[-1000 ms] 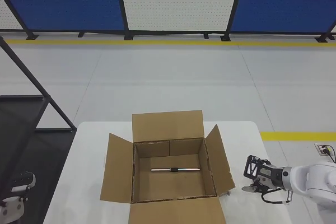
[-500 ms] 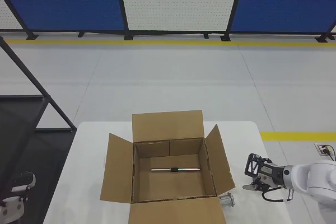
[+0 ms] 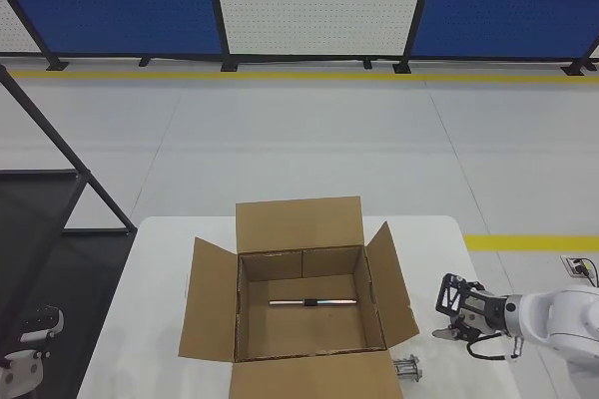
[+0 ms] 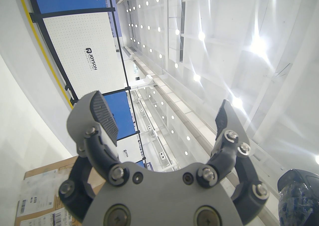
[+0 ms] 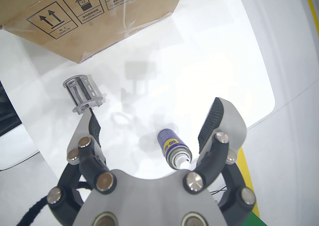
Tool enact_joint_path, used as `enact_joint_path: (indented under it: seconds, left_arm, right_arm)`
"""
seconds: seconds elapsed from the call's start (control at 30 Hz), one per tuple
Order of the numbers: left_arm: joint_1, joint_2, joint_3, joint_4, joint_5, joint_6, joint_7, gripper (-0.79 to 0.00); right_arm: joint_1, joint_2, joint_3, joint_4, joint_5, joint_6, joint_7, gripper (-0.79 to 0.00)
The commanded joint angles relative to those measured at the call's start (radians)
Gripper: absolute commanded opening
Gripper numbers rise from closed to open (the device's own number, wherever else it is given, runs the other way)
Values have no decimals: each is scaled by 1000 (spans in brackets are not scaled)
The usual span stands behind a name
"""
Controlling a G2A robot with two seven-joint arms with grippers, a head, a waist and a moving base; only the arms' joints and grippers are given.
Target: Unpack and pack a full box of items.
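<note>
Cylinder (image 5: 83, 94), perhaps plastic, beside box (image 5: 99, 5).

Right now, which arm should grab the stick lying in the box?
Probably the right. The right gripper, open, hangs over the table beside the box holding the stick, while the left gripper points up at the ceiling.

Top cam looks down on box (image 3: 299, 224); R wrist cam, near table (image 5: 204, 57), shares it; L wrist faces ceiling (image 4: 224, 25).
</note>
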Motion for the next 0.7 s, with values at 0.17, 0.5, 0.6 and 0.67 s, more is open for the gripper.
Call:
enact_joint_path:
  seconds: [0.17, 0.5, 0.6, 0.67]
  left_arm:
    - [0, 0, 0, 0, 0, 0, 0, 0]
    - [0, 0, 0, 0, 0, 0, 0, 0]
    - [0, 0, 0, 0, 0, 0, 0, 0]
    - [0, 0, 0, 0, 0, 0, 0, 0]
  right_arm:
    - [-88, 12, 7, -54, -16, -32, -12, 0]
    - [-167, 19, -33, -31, -57, -65, -64, 0]
    - [-158, 14, -57, 10, -56, -22, -88, 0]
    - [-144, 10, -80, 24, -54, -20, -96, 0]
